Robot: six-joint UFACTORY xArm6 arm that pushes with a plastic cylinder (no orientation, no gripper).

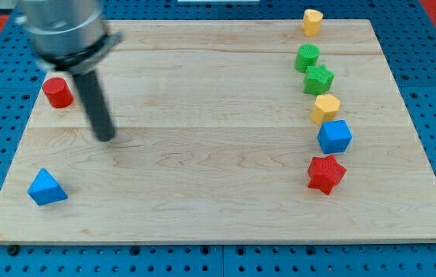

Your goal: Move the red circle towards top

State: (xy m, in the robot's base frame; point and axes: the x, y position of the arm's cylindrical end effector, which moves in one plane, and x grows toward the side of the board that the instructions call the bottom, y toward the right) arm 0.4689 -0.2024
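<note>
The red circle (58, 92) is a short red cylinder near the left edge of the wooden board (202, 154), in the upper left. My tip (105, 138) is on the board to the lower right of the red circle, a short gap away and not touching it. The dark rod rises from the tip toward the view's top left, up to the grey arm body.
A blue triangle (46, 188) lies at the lower left. Down the right side run a yellow block (312, 21), a green circle (307, 57), a green star (318, 79), a yellow block (326, 108), a blue cube (334, 137) and a red star (326, 174).
</note>
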